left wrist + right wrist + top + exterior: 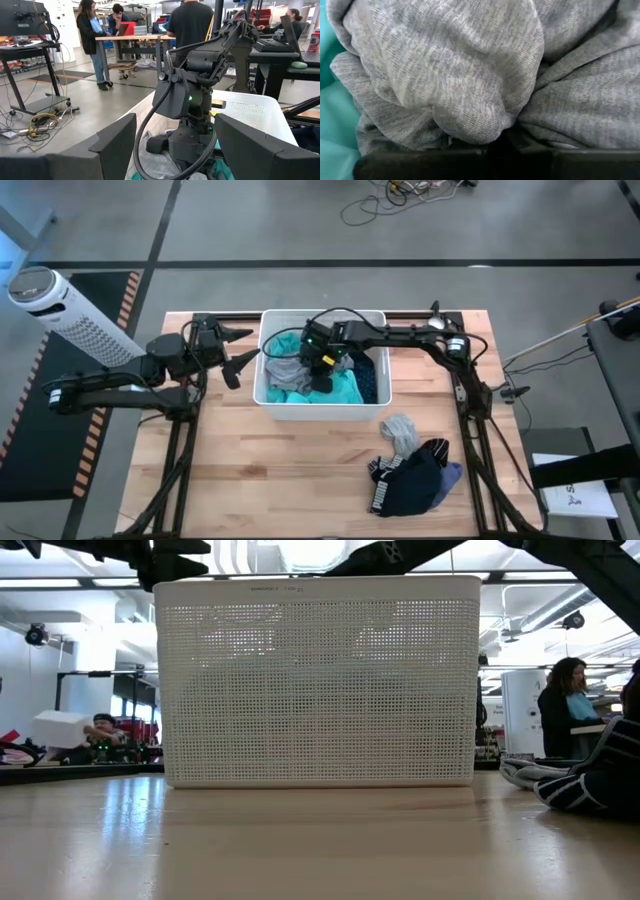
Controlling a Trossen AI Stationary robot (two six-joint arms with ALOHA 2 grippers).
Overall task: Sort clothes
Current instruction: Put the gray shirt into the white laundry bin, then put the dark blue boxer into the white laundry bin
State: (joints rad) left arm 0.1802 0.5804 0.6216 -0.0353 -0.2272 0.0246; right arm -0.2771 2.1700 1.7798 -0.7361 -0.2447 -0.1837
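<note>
A white plastic bin stands at the table's far middle. It holds a grey garment, a teal one and a dark blue one. My right gripper is down inside the bin, on the grey garment, which fills its wrist view beside teal cloth. My left gripper is open and empty just left of the bin, above its rim. A pile lies on the table's near right: a grey piece, a navy-black one and a lavender piece.
The bin's mesh wall fills the low view, with the pile to its right. The left wrist view shows my right arm over the bin's rim. People stand at desks beyond the table. Bare wood lies at the near left.
</note>
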